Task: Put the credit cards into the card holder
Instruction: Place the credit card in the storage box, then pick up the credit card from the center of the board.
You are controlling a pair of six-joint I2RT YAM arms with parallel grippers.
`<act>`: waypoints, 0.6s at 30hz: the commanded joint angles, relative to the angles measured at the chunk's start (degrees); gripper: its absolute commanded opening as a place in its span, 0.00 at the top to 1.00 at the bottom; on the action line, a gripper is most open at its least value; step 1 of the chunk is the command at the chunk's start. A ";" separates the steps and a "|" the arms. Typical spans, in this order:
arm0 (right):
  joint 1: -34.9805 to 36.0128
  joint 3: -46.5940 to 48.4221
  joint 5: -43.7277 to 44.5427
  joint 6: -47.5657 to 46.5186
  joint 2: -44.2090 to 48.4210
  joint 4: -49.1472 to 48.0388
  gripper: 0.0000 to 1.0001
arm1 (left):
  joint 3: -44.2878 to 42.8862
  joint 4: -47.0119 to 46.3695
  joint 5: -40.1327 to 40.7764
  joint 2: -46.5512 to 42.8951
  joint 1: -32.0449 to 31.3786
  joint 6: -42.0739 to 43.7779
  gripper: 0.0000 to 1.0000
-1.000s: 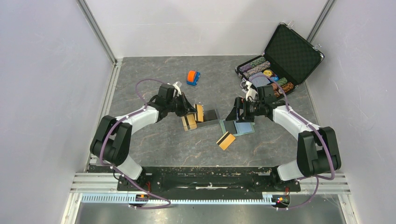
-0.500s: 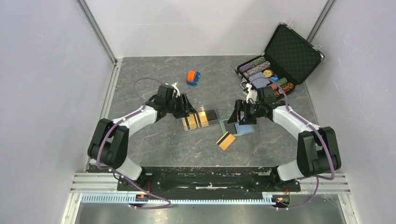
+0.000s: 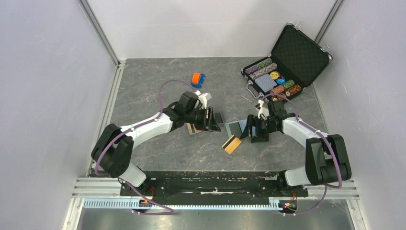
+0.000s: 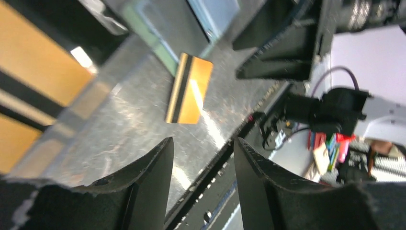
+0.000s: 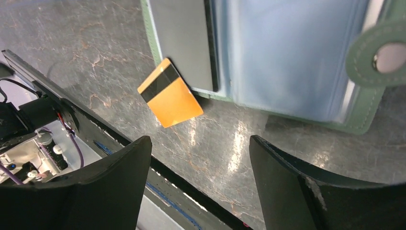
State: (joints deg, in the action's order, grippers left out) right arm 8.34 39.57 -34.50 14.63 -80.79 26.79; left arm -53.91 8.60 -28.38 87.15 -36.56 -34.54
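Orange-gold, black-striped plastic credit card (image 5: 170, 93) is lying flat at the near edge of the open sage-green folding card holder (image 5: 287, 57). Both the left gripper (image 4: 202, 143) and the right gripper (image 5: 200, 141) are hanging spread and empty. If both converge, they are possibly risking a collision, or skidding the thin card.

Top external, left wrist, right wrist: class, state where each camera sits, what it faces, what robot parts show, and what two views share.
Top external: above and behind the bases, looking down on the grey marbled table; left gripper and right gripper show.
Left wrist: on the left arm, looking past the left gripper at the orange-gold striped card.
Right wrist: on the right arm, looking down past the right gripper at the open sage-green wallet.
Shared: both wrist views show that card.
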 commanded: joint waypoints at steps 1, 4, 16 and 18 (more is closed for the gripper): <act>-0.87 -2.72 -2.33 2.01 2.31 -1.20 0.23 | -3.51 -1.35 -6.09 3.42 -4.06 4.16 0.45; -1.00 -5.21 -3.09 4.17 4.10 -3.01 0.24 | -5.15 -1.31 -6.30 6.09 -6.43 4.25 0.46; -1.00 -19.08 -2.86 16.54 11.32 -17.78 0.32 | -6.47 0.64 6.93 12.75 -11.48 2.62 0.54; -1.00 -20.07 -2.50 17.67 11.27 -19.43 0.32 | -6.51 0.89 8.56 13.48 -11.51 2.57 0.55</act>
State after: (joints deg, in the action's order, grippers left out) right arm 7.49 22.55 -39.16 28.45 -69.80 13.06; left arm -58.78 9.08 -25.74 99.35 -48.14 -33.89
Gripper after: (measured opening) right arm 0.679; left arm 0.463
